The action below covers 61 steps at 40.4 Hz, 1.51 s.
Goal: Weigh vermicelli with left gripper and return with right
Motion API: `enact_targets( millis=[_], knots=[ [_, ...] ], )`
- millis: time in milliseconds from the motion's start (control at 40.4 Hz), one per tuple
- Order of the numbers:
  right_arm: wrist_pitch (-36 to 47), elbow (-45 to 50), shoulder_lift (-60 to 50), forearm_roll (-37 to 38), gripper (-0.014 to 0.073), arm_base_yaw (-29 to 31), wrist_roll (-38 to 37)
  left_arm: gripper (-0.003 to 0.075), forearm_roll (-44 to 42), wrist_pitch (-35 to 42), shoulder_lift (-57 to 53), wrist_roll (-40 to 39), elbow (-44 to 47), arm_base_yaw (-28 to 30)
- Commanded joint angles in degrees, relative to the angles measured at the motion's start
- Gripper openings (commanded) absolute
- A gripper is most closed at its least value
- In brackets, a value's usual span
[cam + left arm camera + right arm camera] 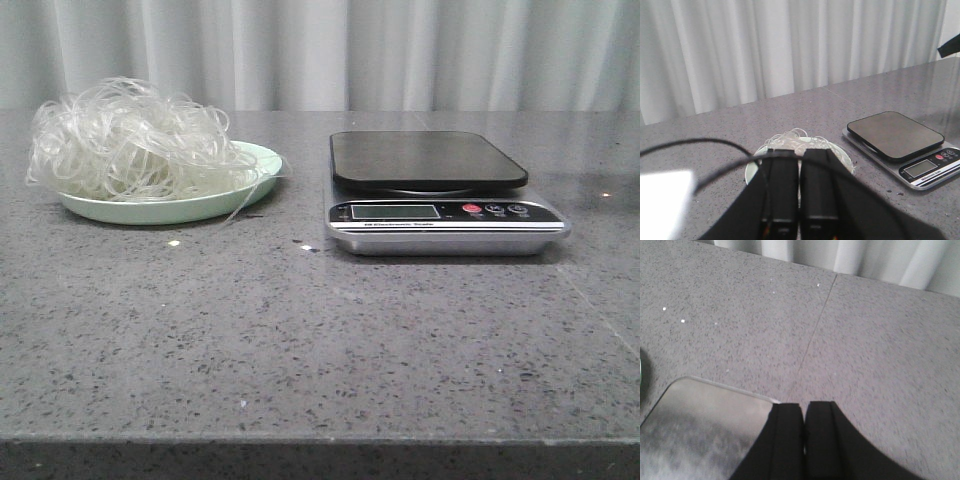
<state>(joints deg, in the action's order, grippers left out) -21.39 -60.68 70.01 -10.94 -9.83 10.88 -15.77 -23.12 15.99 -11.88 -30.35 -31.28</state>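
Observation:
The vermicelli (130,140) is a fluffy whitish tangle heaped on a mint-green plate (225,200) at the table's far left. A kitchen scale (430,160) with a dark platform stands to its right, nothing on it. Only the tip of my right gripper shows in the front view, at the right edge. In the left wrist view my left gripper (800,152) is shut and empty, held above and short of the vermicelli (797,140); the scale (895,135) lies beyond to the side. In the right wrist view my right gripper (804,407) is shut and empty over the table, beside the scale's platform corner (700,425).
Grey speckled stone table (320,340) with a white curtain (400,50) behind. A black cable (690,145) loops across the left wrist view. A seam (817,320) runs across the tabletop.

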Motion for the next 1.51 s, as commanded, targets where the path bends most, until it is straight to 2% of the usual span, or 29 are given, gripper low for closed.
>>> enact_targets(
  millis=[0, 322, 570, 793, 1486],
  knots=[
    [9.34, 7.13, -9.63, -0.44, 0.0152, 0.33, -0.07, 0.0137, -0.37, 4.68, 0.6, -0.5, -1.41, -0.11],
    [22.74, 30.21, -36.85, -0.44, 0.0152, 0.33, -0.07, 0.0137, -0.37, 4.68, 0.6, -0.5, -1.41, -0.11],
    [23.25, 40.93, -51.03, -0.44, 0.0152, 0.33, -0.07, 0.0137, -0.37, 4.68, 0.6, -0.5, -1.41, -0.11],
    [23.36, 45.47, -53.93, -0.44, 0.0152, 0.33, -0.07, 0.0137, -0.37, 4.68, 0.6, -0.5, -1.41, -0.11],
    [23.3, 45.54, -53.93, -0.44, 0.0152, 0.33, -0.07, 0.0137, -0.37, 4.68, 0.6, -0.5, -1.41, -0.11]
  ],
)
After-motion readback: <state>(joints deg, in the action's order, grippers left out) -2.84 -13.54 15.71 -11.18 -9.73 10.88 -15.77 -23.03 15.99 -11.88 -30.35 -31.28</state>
